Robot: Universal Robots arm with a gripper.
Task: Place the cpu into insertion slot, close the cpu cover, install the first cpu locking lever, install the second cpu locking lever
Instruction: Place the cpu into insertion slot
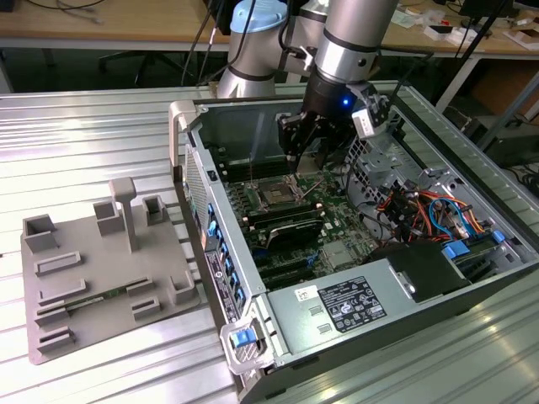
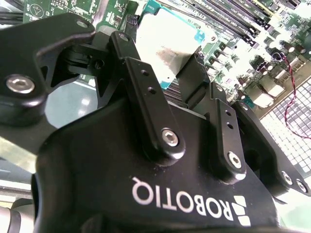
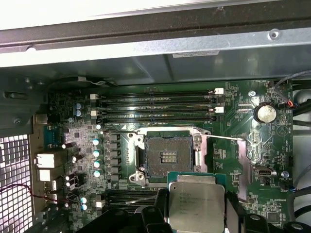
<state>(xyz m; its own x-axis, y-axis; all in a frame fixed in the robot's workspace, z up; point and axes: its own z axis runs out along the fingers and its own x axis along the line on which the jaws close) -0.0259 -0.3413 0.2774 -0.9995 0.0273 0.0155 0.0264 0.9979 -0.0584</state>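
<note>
- The hand [image 3: 197, 216] is clamped on the cpu [image 3: 197, 201], which hangs near the insertion slot [image 3: 167, 156], not yet seated.
- The insertion slot is empty and uncovered; seating and every later closing step judged outstanding.

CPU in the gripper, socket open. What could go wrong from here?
1. The cpu is pinched by its edges in the gripper, clear of the open insertion slot; a skewed set-down could bend the bare pins.
2. The edge grip may slip.
3. Capacitors stand beside the slot; the gripper might clip them.
</note>
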